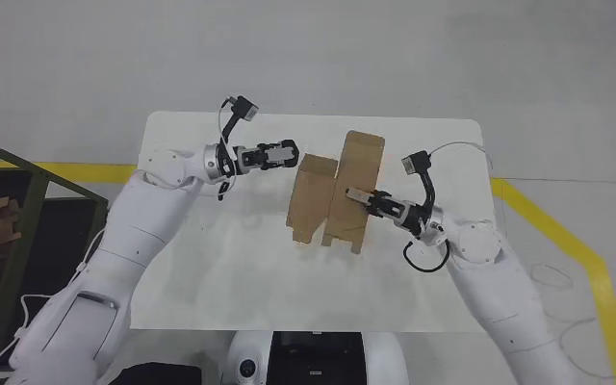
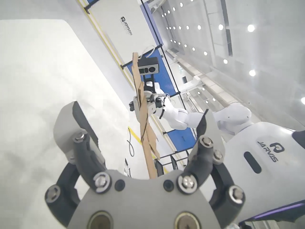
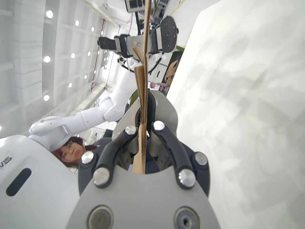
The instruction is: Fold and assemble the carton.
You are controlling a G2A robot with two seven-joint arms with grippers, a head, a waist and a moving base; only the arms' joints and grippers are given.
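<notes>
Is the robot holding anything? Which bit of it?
Yes. The right gripper pinches the flat cardboard carton by one side edge. The left gripper is open and holds nothing.

Robotics hall, yellow floor tape [image 1: 87, 172], ceiling spotlights [image 2: 250, 28]

White table [image 1: 192, 279]; yellow floor line [image 1: 87, 171]; dark bin [image 1: 58, 241] beside table, cardboard scraps [image 1: 10, 217] inside.

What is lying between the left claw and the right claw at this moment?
The flat cardboard carton: the right claw is shut on one edge, and the open left claw faces the other edge. The top view shows it.
</notes>
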